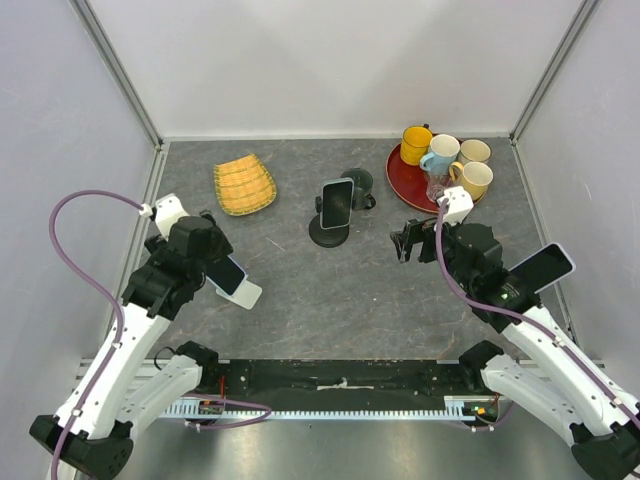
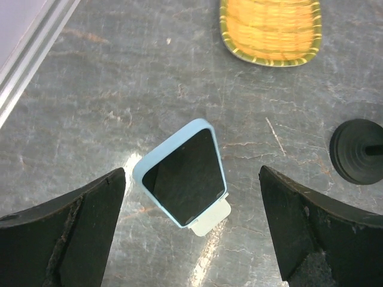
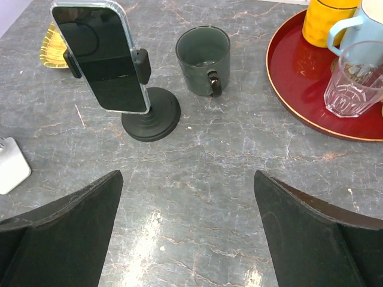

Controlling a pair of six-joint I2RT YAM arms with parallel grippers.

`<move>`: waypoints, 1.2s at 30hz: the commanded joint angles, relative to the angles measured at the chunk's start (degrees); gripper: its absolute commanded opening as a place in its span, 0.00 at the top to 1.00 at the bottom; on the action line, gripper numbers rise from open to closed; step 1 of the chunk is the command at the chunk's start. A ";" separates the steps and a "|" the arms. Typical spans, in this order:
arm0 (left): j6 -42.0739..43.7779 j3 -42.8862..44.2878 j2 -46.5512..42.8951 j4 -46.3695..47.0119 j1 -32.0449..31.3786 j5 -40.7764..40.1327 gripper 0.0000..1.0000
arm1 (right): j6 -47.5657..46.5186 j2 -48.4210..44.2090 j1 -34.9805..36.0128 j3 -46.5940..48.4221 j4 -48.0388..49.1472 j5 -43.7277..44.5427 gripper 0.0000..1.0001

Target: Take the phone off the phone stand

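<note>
Phone (image 3: 105, 60) sits clamped in the black phone stand (image 3: 151, 115), mid-worktop (image 1: 300, 300), screen tilted toward the arms.

Just behind the stand and slightly to its right is a dark mug (image 3: 203, 52), apart from the base, on the far side from my right jaws.

Farther right of the stand: red tray (image 3: 299, 89) carrying cups (image 3: 326, 21) and a clear glass (image 3: 350, 89).

Left of the stand: woven yellow dish (image 1: 244, 184).

Near-left of the stand: a second phone in a blue case (image 2: 184, 177), on a white holder (image 2: 209, 218), directly under my left jaws.

Left jaws wide, holding nothing. Right jaws wide, also empty, hanging near-right of the stand.
</note>
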 commanded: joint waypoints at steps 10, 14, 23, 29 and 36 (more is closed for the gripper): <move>26.87 -7.34 -7.58 17.06 19.96 27.97 0.01 | -1.33 4.30 1.27 0.08 5.47 -3.26 0.02; 28.28 -8.14 -4.94 20.57 29.59 42.85 0.01 | -2.21 4.84 3.73 0.08 6.09 -3.10 0.02; 31.97 -9.20 0.16 22.25 33.11 53.85 0.01 | -3.70 5.27 6.72 0.43 6.00 -1.60 0.02; 31.62 -7.00 6.39 21.72 36.45 60.52 0.08 | -4.58 3.96 8.39 -0.71 6.27 -0.02 0.02; 32.41 -4.28 9.56 19.88 37.51 63.34 0.16 | -5.02 2.11 9.89 -2.12 6.53 1.13 0.02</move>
